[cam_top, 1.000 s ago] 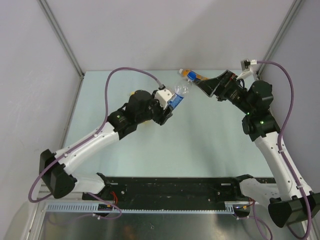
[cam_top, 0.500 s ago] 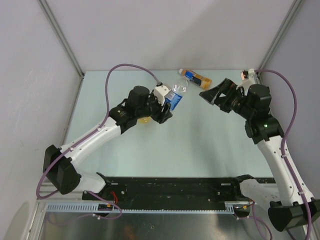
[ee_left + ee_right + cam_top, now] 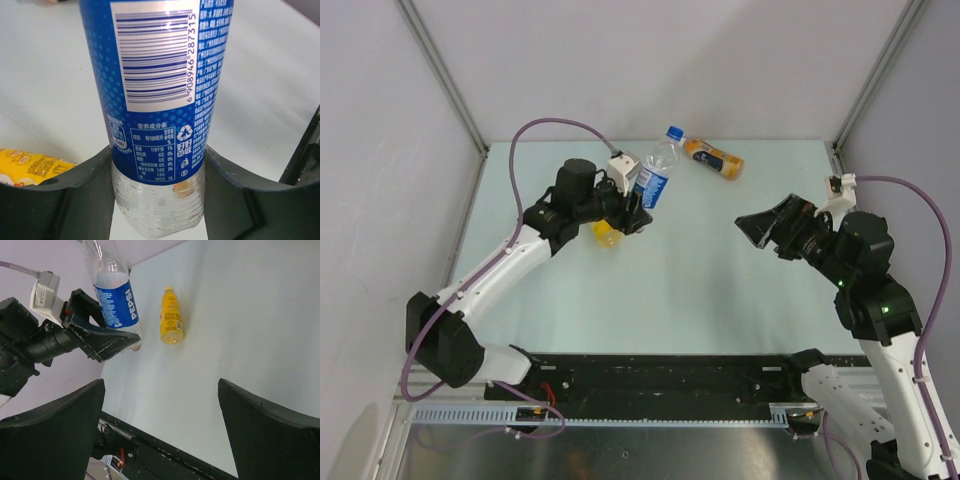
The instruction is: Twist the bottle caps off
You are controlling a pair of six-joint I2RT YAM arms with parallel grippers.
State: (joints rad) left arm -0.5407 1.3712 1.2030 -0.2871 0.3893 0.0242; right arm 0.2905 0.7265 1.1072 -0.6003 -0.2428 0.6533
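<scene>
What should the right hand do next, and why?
Probably move the right hand to the blue cap and close on it: the left hand grips the clear bottle roughly upright, its cap is on, and the right hand is open and apart from it.

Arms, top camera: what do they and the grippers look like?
Left arm and right arm: white shells, black joints, a purple cable along each. Left gripper and right gripper: black, broad fingers. Green lights on the right arm.

The upright bottle (image 3: 654, 182) was toward the table's (image 3: 700, 270) far edge, left of centre; the second bottle (image 3: 713, 157) lay right of it, by that edge; the third bottle (image 3: 606, 235) lay just before it, slightly left.
</scene>
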